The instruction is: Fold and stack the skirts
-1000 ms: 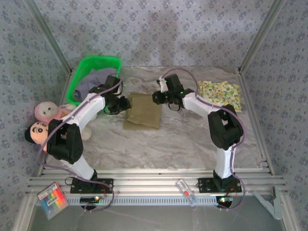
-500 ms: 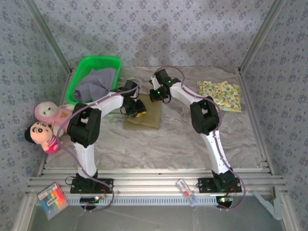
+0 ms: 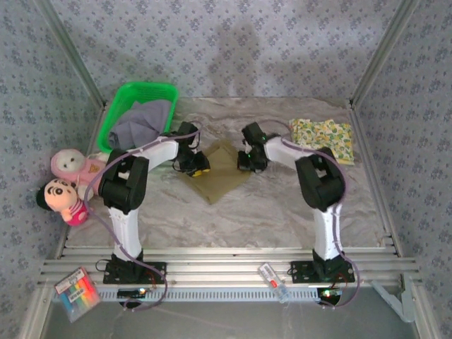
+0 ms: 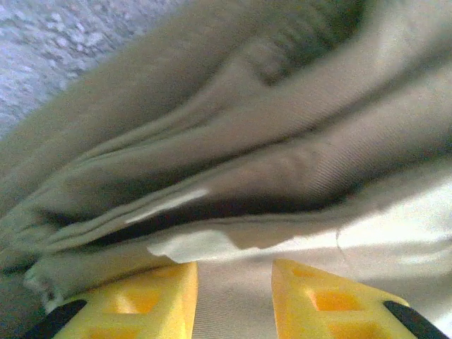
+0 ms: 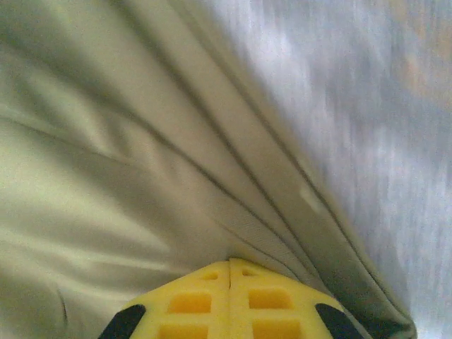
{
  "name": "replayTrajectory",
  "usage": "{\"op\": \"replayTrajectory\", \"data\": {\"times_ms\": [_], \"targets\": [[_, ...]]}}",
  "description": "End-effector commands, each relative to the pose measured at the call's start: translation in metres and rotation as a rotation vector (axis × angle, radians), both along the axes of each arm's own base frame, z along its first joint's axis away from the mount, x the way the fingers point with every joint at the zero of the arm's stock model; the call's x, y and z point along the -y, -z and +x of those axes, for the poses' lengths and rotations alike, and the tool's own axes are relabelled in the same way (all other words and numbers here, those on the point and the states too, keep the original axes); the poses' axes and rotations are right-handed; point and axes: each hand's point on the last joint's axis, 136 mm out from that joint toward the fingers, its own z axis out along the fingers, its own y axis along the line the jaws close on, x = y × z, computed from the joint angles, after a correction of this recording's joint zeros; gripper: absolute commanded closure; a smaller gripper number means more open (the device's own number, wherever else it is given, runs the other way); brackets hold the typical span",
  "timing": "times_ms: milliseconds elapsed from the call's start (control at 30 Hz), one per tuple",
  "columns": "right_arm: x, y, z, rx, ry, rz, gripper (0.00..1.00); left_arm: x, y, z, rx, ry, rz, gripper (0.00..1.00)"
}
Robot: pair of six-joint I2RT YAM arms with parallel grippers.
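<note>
Jaws of the right gripper (image 3: 244, 164) pinch the olive skirt (image 3: 222, 175) at one corner; the left gripper's (image 3: 200, 170) stand parted at the opposite corner. It lies right of the basket (image 3: 141, 86), with the floral skirt (image 3: 323, 139) farther right, nearer the right arm.

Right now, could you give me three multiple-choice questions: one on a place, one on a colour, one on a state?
1. Where is the floral skirt? A in the basket; B far right of the table; C under the dolls.
2. What colour is the middle skirt? A olive; B red; C black.
3. The right gripper is: A wide open; B shut on a doll; C shut, fingers together.
Key: 1 B, it lies by the right edge; 2 A, both wrist views show olive cloth; 3 C, no gap shows between them.
</note>
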Motion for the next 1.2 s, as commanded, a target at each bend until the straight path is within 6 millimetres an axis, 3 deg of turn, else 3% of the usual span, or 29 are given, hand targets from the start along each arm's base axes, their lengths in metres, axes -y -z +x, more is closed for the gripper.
{"op": "replayTrajectory", "data": {"times_ms": [0,133,200,267,367,567,733,1000,1033,1100,1167], "targets": [[-0.035,-0.027,-0.025,0.036,0.145,0.256,0.87,-0.024,-0.003,-0.004,-0.025,0.082,0.093,0.64],[-0.009,-0.054,-0.009,0.203,0.208,0.196,0.72,-0.011,-0.029,0.0,0.039,0.135,0.025,0.61],[-0.002,-0.062,0.006,0.265,0.175,0.217,0.68,-0.01,-0.03,-0.001,0.045,0.134,0.017,0.61],[-0.003,-0.063,0.02,0.281,0.076,0.252,0.52,-0.019,-0.019,-0.004,0.025,0.11,0.06,0.61],[-0.004,-0.057,0.034,0.313,-0.063,0.227,0.51,-0.029,-0.004,-0.007,-0.013,0.068,0.076,0.63],[-0.033,-0.055,0.045,0.307,-0.288,0.286,0.44,-0.043,0.025,-0.018,-0.088,0.02,0.107,0.65],[-0.052,-0.044,0.049,0.269,-0.356,0.315,0.45,-0.047,0.036,-0.022,-0.098,0.014,0.118,0.66],[-0.066,-0.024,0.05,0.205,-0.404,0.304,0.48,-0.054,0.046,-0.029,-0.12,0.008,0.133,0.71],[-0.069,-0.027,0.047,0.201,-0.414,0.324,0.51,-0.054,0.047,-0.029,-0.119,0.007,0.132,0.72],[-0.073,-0.039,0.043,0.208,-0.434,0.365,0.73,-0.055,0.048,-0.029,-0.118,0.008,0.133,0.74],[-0.076,-0.056,0.042,0.245,-0.449,0.4,0.83,-0.056,0.048,-0.028,-0.113,0.013,0.133,0.77]]}}
